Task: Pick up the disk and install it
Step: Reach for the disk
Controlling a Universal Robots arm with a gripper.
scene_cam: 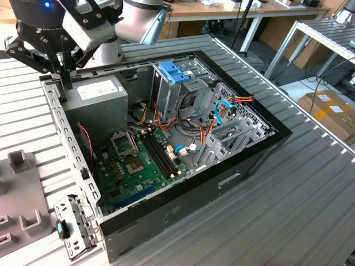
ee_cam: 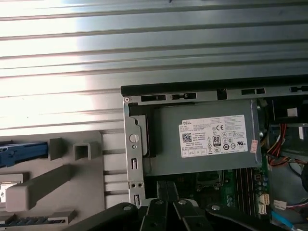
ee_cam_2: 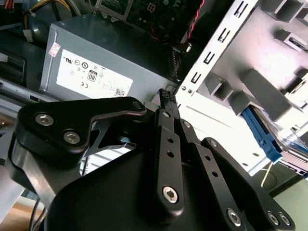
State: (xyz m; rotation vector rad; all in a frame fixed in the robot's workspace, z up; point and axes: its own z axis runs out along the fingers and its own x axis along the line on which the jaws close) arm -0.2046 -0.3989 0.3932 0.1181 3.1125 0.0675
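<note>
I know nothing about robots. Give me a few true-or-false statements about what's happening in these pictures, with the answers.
1. The computer case lies open, its green motherboard showing. True.
2. The gripper holds the disk. False: it is shut on nothing, above the case corner by the power supply.
3. The disk sits in a grey holder outside the case. True.
4. The wide blue latch lies on the table. False: it sits atop the drive cage inside the case.
5. The table is wooden. False: it is ribbed grey metal.
</note>
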